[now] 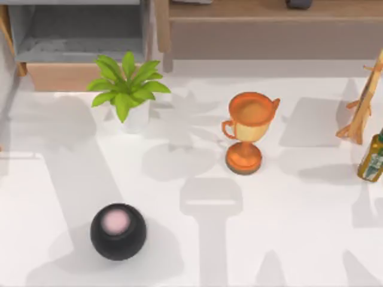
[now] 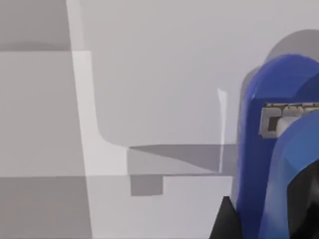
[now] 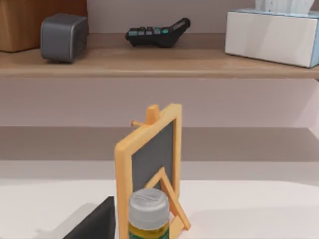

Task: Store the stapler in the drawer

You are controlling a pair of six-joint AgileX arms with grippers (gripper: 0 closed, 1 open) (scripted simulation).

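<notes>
White table (image 1: 299,239), blue stapler (image 2: 269,164), open drawer (image 1: 78,36); no legible labels.

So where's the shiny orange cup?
In the top view, the orange trophy cup stands upright mid-table, right of the potted plant and left of the bottle.

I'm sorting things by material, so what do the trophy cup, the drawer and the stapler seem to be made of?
Trophy cup: probably polished metal, orange with a sheen. Drawer: light tan wood-like front, matte grey inside. Stapler: glossy blue body, likely plastic or painted metal, with a silvery metal insert.
</notes>
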